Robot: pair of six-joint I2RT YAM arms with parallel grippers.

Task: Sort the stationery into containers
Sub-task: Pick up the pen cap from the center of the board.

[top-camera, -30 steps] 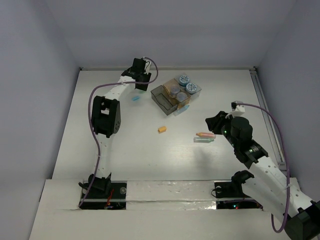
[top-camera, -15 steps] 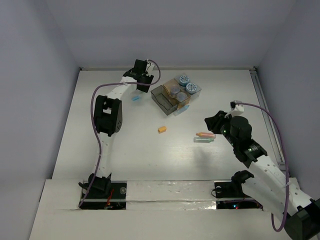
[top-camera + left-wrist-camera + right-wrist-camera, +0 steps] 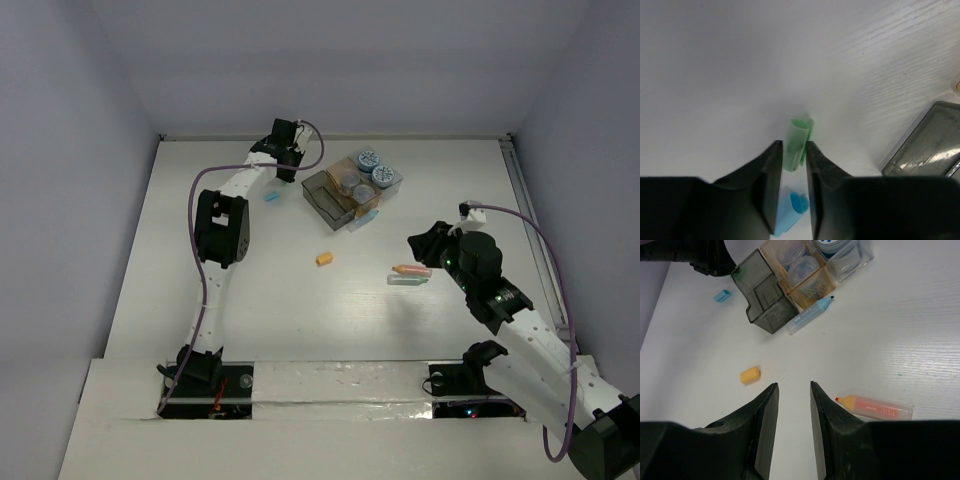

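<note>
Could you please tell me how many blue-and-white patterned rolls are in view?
2. Both stand in the clear box: the far roll and the near roll, side by side. More could be hidden underneath.

There are three joined boxes (image 3: 767,315), two blue-and-white rolls (image 3: 368,158), two grey-purple rolls (image 3: 347,181), three long pens (image 3: 412,270), one blue cap (image 3: 271,198), one orange cap (image 3: 323,259) and one green cap (image 3: 796,140).

**A:** what was under the right gripper (image 3: 792,386)?

**B:** just white table (image 3: 900,330), jaws stood apart. a small orange plastic cap (image 3: 750,375) lay one side, orange-pink highlighter pen (image 3: 875,407) the other, neither touching it
</note>
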